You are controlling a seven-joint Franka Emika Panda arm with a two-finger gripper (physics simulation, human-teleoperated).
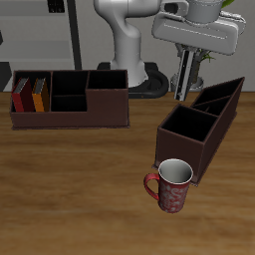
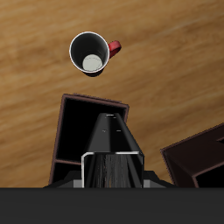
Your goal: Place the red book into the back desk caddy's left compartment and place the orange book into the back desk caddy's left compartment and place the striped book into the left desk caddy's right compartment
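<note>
Two desk caddies sit on the table. At ten o'clock, the back desk caddy [image 1: 70, 100] holds two books, the red book [image 1: 22, 96] and the orange book [image 1: 39, 96], in one end compartment. One mug [image 1: 170, 184] stands at five o'clock. At two o'clock, the gripper [image 1: 187, 78] hangs over the left desk caddy [image 1: 199, 125], clamped on a dark book [image 2: 112, 144].

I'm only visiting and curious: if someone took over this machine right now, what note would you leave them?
Tool: shut on a dark book, apparently the striped one, hanging over the left desk caddy.
Done: red book and orange book stand side by side in an end compartment of the back desk caddy.
Left: lower the held book into the left desk caddy's right compartment and let go.
</note>
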